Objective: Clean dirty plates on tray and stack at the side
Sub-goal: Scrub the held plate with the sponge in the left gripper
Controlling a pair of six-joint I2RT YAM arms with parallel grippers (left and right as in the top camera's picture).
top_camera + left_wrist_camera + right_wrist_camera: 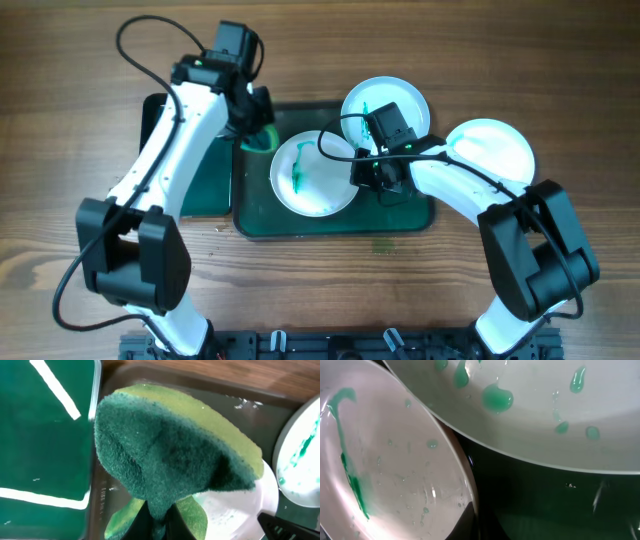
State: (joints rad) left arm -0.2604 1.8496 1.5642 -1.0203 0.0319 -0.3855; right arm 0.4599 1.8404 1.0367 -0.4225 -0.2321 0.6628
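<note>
Green scouring sponge with yellow-green foam backing [170, 455]: clamped between left gripper [161, 519] fingers, scouring face outward, above far-left corner of large dark green rectangular tray [330, 225]. Judged staged for scrubbing.
Round white plate with teal streak [310, 180]: flat in tray middle, smear unwiped.
Right gripper [365, 175]: at that plate's right rim, probably to steady it. Jaws shut.
Second smeared white plate [372, 100]: overlapping tray's far-right rim.
Pale-blue plate [495, 148]: on wooden table [80, 120] right of tray, likely the stack site.
</note>
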